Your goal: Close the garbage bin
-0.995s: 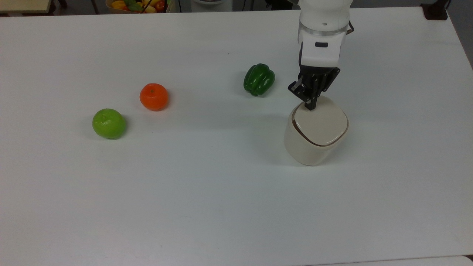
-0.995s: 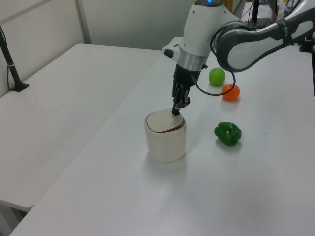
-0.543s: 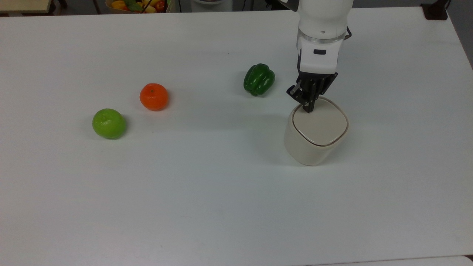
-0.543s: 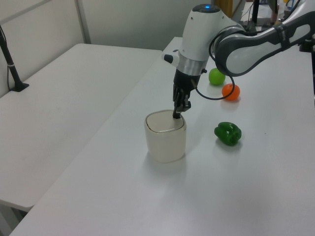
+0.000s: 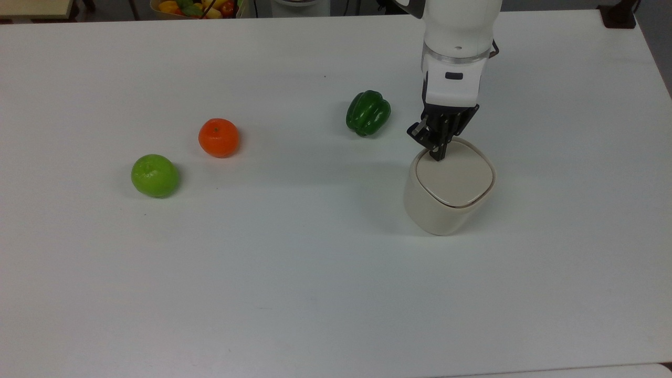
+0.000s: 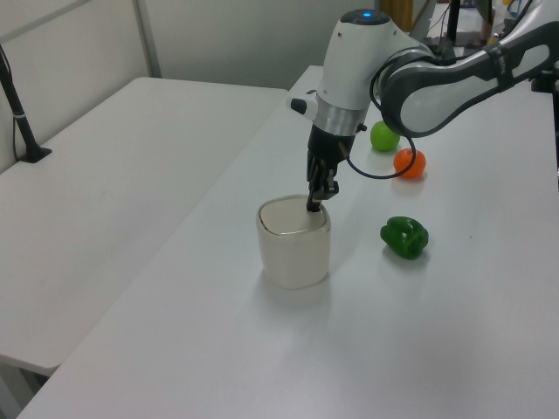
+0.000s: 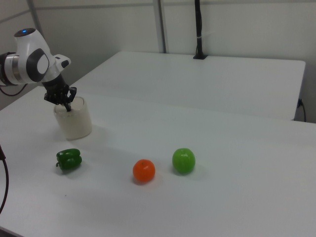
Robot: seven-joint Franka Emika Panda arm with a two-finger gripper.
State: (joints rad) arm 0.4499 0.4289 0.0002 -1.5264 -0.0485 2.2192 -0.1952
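Note:
The cream-beige garbage bin [image 5: 446,197] [image 6: 295,249] [image 7: 74,121] stands upright on the white table, its flat lid [image 5: 455,176] lying level within the rim. My gripper [image 5: 438,156] [image 6: 312,207] [image 7: 66,107] points straight down with its black fingers shut together. Their tips rest on the lid near its far-left corner in the top view. Nothing is held between the fingers.
A green bell pepper [image 5: 368,112] lies close to the bin at the top view's left. An orange [image 5: 218,137] and a green apple [image 5: 155,175] sit further left. A basket of produce [image 5: 197,7] stands beyond the table's far edge. A black post [image 7: 199,29] rises at the right view's back.
The lid went from slightly raised, with a dark gap at its edge, to lying flat in the rim. My gripper moved down a little and has since held still.

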